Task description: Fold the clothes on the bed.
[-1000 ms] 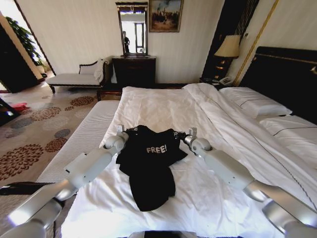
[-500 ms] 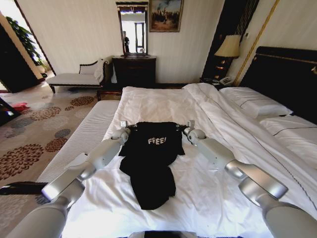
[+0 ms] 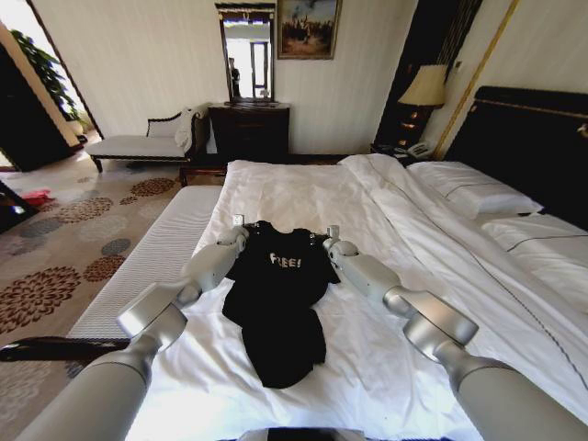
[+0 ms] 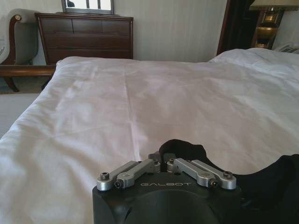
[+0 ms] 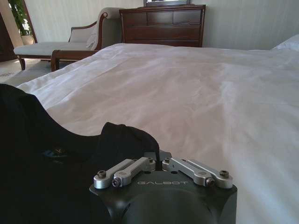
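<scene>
The clothes are one black T-shirt (image 3: 276, 308) with white "FREE!" lettering, lying on the white sheet of the bed (image 3: 303, 188) in the head view. Both arms reach out over it. My left gripper (image 3: 241, 228) is shut on the shirt's left shoulder and my right gripper (image 3: 329, 237) on its right shoulder, holding the top edge slightly raised. The lower part trails flat toward me. In the left wrist view the gripper (image 4: 161, 162) pinches a fold of black fabric (image 4: 183, 150). The right wrist view shows the gripper (image 5: 157, 159) clamped on the shirt (image 5: 56, 154).
White pillows (image 3: 470, 191) and a dark headboard (image 3: 537, 138) lie to the right. A long grey striped bench stands along the bed's left side (image 3: 165, 243), with patterned carpet (image 3: 55, 248) beyond it. A chaise (image 3: 138, 143), dresser (image 3: 248, 129) and lamp (image 3: 424, 87) stand by the far wall.
Both grippers have moved farther out over the bed and a little closer together, carrying the shirt's shoulders away from me. The chest lettering has shifted up the bed with them.
</scene>
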Motion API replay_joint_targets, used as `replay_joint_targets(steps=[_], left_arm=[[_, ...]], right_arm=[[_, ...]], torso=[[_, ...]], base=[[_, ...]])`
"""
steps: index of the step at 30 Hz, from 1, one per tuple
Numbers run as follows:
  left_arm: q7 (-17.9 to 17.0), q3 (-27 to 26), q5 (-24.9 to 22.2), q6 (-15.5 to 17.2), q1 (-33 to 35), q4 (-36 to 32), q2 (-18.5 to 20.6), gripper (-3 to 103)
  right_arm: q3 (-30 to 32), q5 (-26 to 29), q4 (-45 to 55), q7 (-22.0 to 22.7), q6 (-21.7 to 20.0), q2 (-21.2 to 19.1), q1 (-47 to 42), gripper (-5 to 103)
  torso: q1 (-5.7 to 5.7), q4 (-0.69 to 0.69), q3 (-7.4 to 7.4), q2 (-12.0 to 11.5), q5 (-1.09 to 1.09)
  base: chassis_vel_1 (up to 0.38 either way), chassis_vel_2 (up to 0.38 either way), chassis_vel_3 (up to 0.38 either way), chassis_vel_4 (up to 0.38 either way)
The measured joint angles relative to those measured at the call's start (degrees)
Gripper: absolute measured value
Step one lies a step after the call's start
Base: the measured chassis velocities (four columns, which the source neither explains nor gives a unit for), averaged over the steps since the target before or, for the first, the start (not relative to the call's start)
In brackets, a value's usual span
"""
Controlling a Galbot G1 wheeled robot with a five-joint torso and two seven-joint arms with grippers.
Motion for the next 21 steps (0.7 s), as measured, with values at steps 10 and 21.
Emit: replay_joint_targets(steps=[10,21], left_arm=[[0.76,-1.76,4.17,-0.98,-0.05,3.83,-2.65,1],[1.39,-3.89,6.85,-2.04,-1.78,8.17,-6.38,1]], right_arm=[[3.06,-3.79,-5.73,1.51,2.4,1.43,1.05,1],[5.33,-6.48,-9.22,2.43,4.06,2.79,1.6,1]], torso=[[0.0,-0.03,0.0,0.0,0.0],[-0.01,-0.02,-0.01,0.0,0.0]], base=[[0.0,0.0,0.0,0.0],[0.0,0.0,0.0,0.0]])
